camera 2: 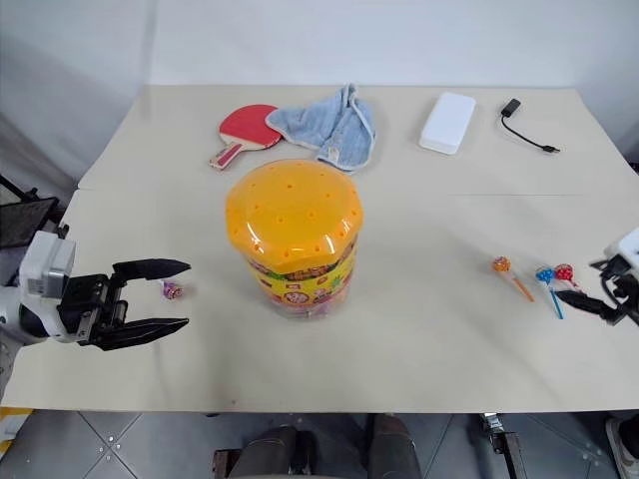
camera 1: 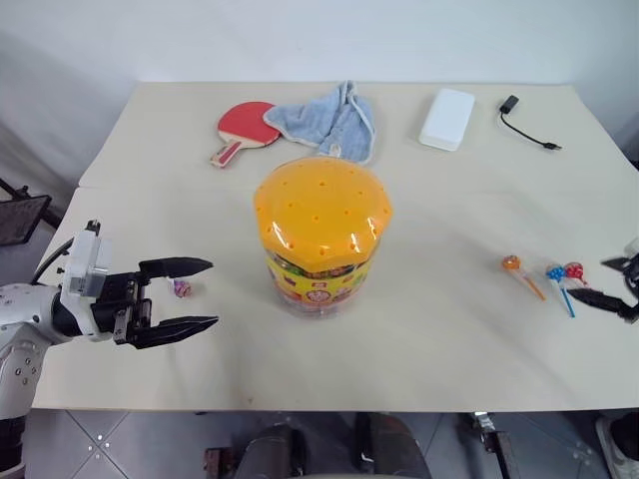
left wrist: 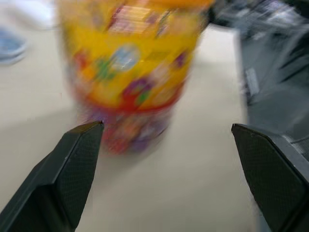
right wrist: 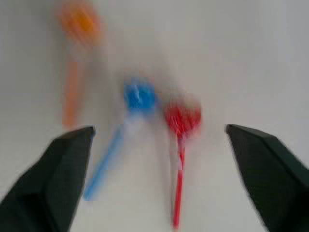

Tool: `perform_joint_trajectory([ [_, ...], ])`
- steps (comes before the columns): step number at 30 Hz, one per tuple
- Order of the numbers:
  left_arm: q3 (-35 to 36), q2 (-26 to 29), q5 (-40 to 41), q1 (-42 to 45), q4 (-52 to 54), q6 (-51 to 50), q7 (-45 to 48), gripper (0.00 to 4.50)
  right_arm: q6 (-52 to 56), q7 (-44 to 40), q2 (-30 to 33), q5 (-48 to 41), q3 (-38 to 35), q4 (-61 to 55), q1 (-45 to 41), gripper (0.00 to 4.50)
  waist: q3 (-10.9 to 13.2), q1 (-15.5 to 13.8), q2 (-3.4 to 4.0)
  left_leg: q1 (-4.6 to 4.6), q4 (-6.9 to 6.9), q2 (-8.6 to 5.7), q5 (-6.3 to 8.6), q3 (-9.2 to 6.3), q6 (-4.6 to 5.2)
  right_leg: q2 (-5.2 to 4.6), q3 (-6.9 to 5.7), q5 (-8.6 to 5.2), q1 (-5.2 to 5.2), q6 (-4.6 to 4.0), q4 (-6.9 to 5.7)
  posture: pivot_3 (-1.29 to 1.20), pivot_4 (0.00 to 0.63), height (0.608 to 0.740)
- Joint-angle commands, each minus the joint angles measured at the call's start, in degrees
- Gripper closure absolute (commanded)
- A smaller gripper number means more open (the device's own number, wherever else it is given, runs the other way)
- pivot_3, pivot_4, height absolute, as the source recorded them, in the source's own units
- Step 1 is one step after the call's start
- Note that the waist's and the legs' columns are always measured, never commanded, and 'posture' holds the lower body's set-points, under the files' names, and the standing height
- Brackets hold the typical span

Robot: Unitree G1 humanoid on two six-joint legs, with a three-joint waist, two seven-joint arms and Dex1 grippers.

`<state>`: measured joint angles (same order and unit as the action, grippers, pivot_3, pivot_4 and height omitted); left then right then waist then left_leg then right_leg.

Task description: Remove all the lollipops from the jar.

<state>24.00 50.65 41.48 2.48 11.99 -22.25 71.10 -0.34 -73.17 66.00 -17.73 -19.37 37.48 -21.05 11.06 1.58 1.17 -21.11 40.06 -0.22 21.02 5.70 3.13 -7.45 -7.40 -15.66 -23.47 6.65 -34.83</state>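
The left end effector [camera 1: 192, 295] hangs over the left part of the surface [camera 1: 449, 329] near its front edge, its two black fingers spread wide apart with nothing between them. Just beyond it a purple-wrapped lollipop [camera 1: 181, 288] lies on the surface. The jar [camera 1: 320, 237] stands upright in the middle, its domed orange lid on. Behind it, toward the back edge, lie a red paddle [camera 1: 244, 127], a blue cloth [camera 1: 330, 122], a white box [camera 1: 447, 119] and a black cable [camera 1: 526, 123]. Near the right edge three lollipops lie close together: the orange lollipop [camera 1: 512, 265], the blue lollipop [camera 1: 556, 273] and the red lollipop [camera 1: 574, 270]. The right end effector [camera 1: 614, 283] sits just beside them at the right edge, fingers apart and empty.
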Motion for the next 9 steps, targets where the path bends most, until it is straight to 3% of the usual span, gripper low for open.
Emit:
perform_joint_trajectory([
  [1, 4.02, -0.47, -2.93, -2.59, -2.17, 4.41, -1.07, 0.0, -0.84, -6.58, -1.94, -10.6, -7.48, -12.59, 1.79, 0.01, -0.01, 0.06, -0.01, 0.04, -0.01, 0.01, 0.0, 0.01, 0.0, -0.01, 0.0, 0.0, 0.01, 0.0, -0.01, 0.0, 0.15, 0.74],
  [6, 7.13, -2.82, -6.06, -6.56, -5.74, 10.35, -2.65, 0.0, 10.21, -0.43, -12.53, -23.51, -6.83, -43.43, 12.21, 0.01, -0.11, -0.26, -0.25, 0.01, 0.01, 0.12, 0.04, -0.19, -0.06, -0.2, 0.03, 0.01, 0.06, -0.02, 0.04, 0.0, 0.15, 0.74],
  [9, 8.2, -5.22, -6.5, -7.36, -5.85, 13.7, -3.93, 0.0, 6.54, -0.49, -17.79, -22.06, -4.22, -53.28, 18.67, 0.01, -0.1, -1.24, -0.25, -0.04, 0.0, 0.1, 0.06, -0.27, -0.1, -0.23, 0.0, 0.0, 0.06, -0.03, 0.06, 0.0, 0.15, 0.74],
])
